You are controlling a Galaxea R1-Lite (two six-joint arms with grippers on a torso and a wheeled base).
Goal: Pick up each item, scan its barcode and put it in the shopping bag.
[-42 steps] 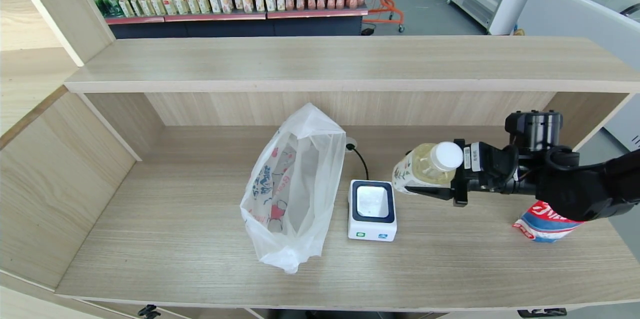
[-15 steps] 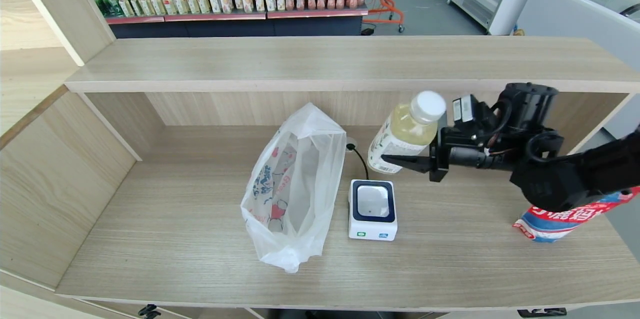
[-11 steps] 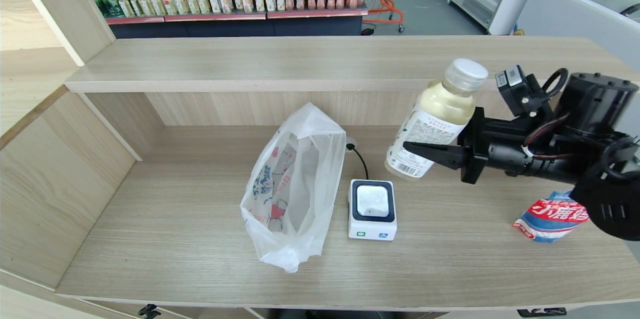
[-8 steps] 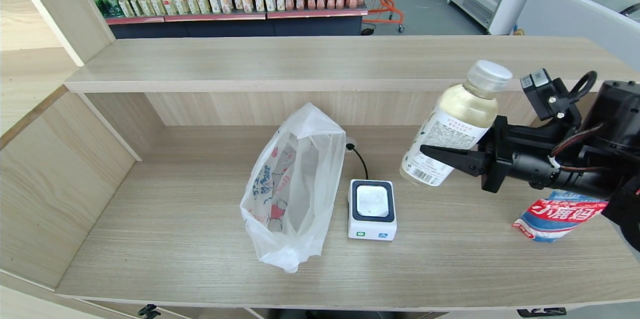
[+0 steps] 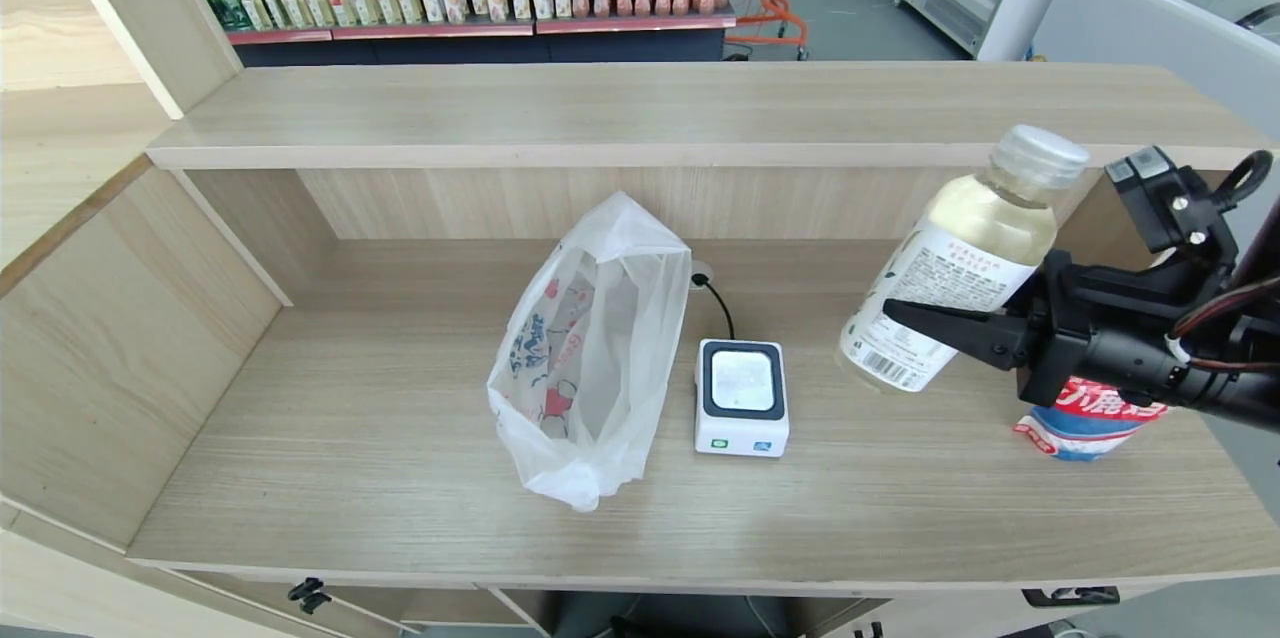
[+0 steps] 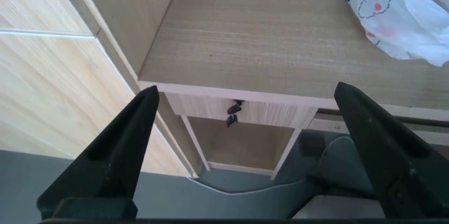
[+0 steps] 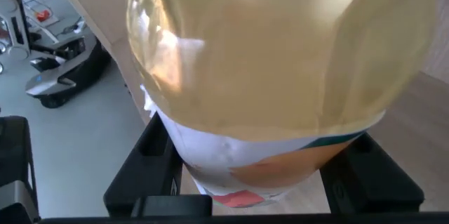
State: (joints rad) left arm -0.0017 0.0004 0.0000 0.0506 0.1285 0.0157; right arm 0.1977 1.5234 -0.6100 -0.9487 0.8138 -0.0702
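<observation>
Right tool [image 5: 915, 306] is clamped on the bottle [image 5: 965, 253], tilted in the air right of the scanner [image 5: 741, 396]. Barcode [image 5: 893, 370] sits low on the label, so I'd swing it left over the scanner glass, facing down, before the bag [image 5: 590, 348].

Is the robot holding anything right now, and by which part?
Yes: the right gripper clamps the drink bottle around the lower part of its labelled body, cap tilted up. The left gripper is open and empty.
</observation>
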